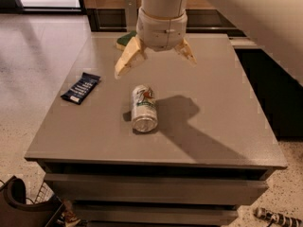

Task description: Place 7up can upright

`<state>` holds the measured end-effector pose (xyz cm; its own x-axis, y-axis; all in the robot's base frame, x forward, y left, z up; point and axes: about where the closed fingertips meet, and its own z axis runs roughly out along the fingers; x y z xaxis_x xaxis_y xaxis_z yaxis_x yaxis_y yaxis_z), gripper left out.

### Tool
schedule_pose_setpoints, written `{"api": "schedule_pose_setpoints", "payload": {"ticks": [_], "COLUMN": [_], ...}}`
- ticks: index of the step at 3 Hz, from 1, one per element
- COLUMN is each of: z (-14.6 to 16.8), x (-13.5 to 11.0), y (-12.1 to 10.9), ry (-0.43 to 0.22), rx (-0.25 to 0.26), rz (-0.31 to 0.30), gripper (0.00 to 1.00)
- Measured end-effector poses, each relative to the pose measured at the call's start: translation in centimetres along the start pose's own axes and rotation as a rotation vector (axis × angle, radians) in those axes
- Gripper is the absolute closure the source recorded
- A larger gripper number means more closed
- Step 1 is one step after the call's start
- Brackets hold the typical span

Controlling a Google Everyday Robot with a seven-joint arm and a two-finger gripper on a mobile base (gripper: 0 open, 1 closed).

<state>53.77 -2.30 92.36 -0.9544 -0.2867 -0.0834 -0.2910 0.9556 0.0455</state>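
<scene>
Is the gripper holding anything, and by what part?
Nothing. The gripper hangs open in the air, apart from the 7up can, which lies on its side.

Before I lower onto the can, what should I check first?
1. Silvery aluminium 7up can with green band upright: not ok, lying on its side on the grey table.
2. Gripper fingers open: ok, spread wide.
3. Gripper over the can: not ok, it hangs beyond the can's far end.
4. Dark blue flat snack wrapper apart from can: ok.
5. Green-and-yellow sponge apart from can: ok, at far edge.
</scene>
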Motion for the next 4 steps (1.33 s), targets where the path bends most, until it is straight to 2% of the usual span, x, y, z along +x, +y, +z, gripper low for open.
{"api": "schedule_pose_setpoints", "payload": {"ticks": [1,2,4], "z": [1.2,2.1,4.1], "x": [0.3,1.4,2.9], "y": [0.7,1.1,2.0], "ry": [0.036,0.044,-0.018], "rx": [-0.019,-0.025,-0.023], "rz": [0.072,0.114,0.112], "gripper": [0.0,0.0,0.0]}}
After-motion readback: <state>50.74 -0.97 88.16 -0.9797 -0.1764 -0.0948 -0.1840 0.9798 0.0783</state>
